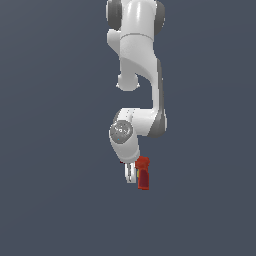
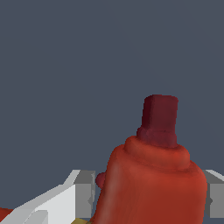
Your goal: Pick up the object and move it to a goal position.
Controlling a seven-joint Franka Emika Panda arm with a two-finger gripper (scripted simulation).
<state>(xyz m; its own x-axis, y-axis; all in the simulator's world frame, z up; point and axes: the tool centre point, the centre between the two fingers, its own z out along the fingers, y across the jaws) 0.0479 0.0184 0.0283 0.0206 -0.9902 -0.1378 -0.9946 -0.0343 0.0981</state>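
The red-orange drill (image 1: pixel 143 173) hangs at the end of the arm, just to the exterior view's right of my white fingers (image 1: pixel 130 173). In the wrist view the drill (image 2: pixel 153 175) fills the space between the two grey fingertips (image 2: pixel 84 192), its dark red nose tip (image 2: pixel 160 114) pointing away from the camera. My gripper (image 2: pixel 148 194) is shut on the drill, with a finger on either side of its body. No goal marker shows in either view.
The white arm (image 1: pixel 140 60) reaches down from the top of the exterior view. Behind everything is a plain dark grey-blue surface (image 1: pixel 50 150) with no other objects, edges or containers in sight.
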